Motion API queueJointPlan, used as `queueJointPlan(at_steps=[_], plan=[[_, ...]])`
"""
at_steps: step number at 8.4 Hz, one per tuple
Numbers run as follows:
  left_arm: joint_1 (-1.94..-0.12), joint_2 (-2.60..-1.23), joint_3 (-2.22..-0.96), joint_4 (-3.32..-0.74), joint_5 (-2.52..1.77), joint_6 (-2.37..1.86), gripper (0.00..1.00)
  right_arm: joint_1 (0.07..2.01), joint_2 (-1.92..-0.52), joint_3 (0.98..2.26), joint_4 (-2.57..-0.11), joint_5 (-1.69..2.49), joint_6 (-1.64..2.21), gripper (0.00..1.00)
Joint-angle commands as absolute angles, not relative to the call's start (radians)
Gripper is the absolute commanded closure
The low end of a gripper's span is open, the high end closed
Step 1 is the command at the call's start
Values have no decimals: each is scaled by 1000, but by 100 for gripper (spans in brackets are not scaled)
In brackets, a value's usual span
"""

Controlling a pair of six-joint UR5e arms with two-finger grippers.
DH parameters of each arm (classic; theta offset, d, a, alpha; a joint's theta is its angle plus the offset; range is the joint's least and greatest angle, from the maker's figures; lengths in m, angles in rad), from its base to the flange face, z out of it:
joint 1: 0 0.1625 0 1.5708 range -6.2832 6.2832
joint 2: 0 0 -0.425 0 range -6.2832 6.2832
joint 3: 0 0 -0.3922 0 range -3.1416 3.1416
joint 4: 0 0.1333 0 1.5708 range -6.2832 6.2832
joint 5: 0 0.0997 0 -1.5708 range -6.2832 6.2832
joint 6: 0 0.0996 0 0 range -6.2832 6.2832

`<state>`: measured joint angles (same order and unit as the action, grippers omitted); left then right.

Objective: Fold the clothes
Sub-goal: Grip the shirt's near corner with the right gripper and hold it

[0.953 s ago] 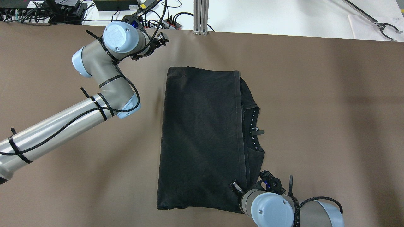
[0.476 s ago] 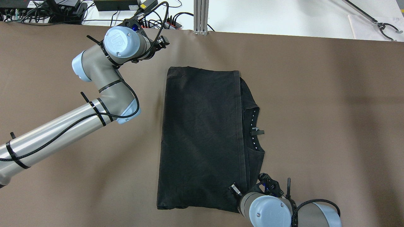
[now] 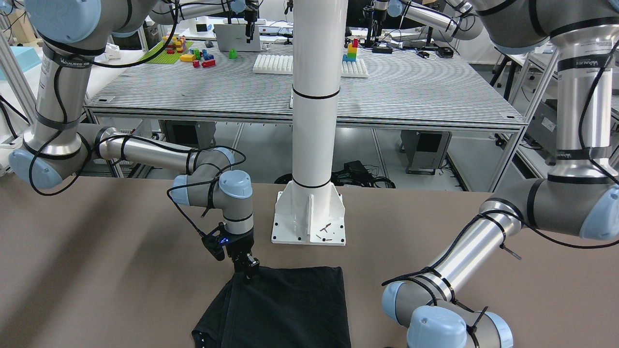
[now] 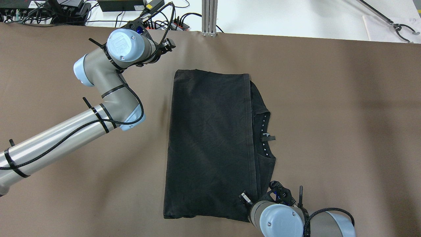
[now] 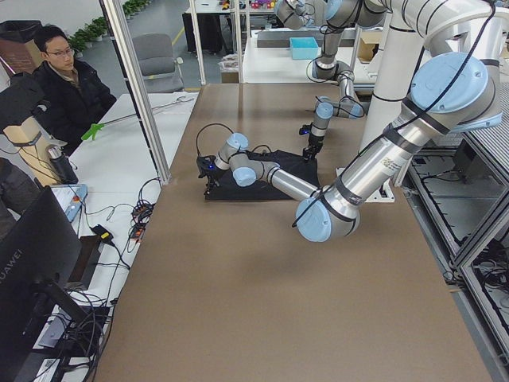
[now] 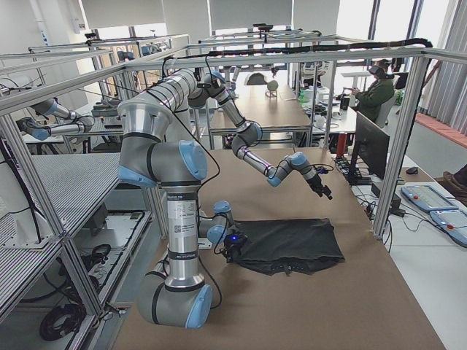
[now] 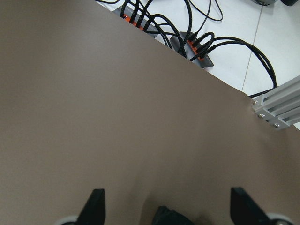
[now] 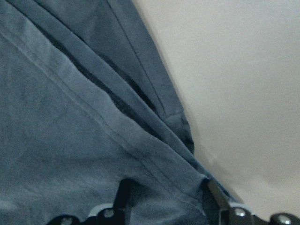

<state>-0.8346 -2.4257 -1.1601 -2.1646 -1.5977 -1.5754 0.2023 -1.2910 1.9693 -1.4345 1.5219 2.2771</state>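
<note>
The clothes [image 4: 210, 141] are one black shirt, folded into a tall rectangle on the brown table, with its collar and label [image 4: 264, 135] showing at the right. It also shows in the front-facing view [image 3: 290, 304]. My right gripper [image 4: 244, 197] stands at the shirt's near right corner. In the right wrist view the gripper [image 8: 168, 192] has its fingers apart, with the hem of the clothes [image 8: 70, 140] lying between them. My left gripper [image 4: 168, 44] is open and empty over bare table [image 7: 117, 117], beyond the shirt's far left corner, with its fingers [image 7: 96, 206] spread wide.
A white pole's base plate [image 3: 309, 220] stands on the table behind the shirt. A power strip with cables [image 7: 187, 44] and an aluminium post [image 4: 209, 18] sit at the far table edge. An operator [image 5: 67, 87] sits off the table.
My left arm has barely moved. My right arm has barely moved. The shirt lies unchanged.
</note>
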Motion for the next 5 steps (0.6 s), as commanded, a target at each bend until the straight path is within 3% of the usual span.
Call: queueJointPlan(at_steps=[1,5], plan=[[-834,-2425,-1161,-2164,-1597,-1575,6,202,-1289,1968,-1433,1520,2281,100],[-834,-2424,-1164,-2164,-1598,-1578,6,210,-1282,1986,-1431,1523,2281,100]])
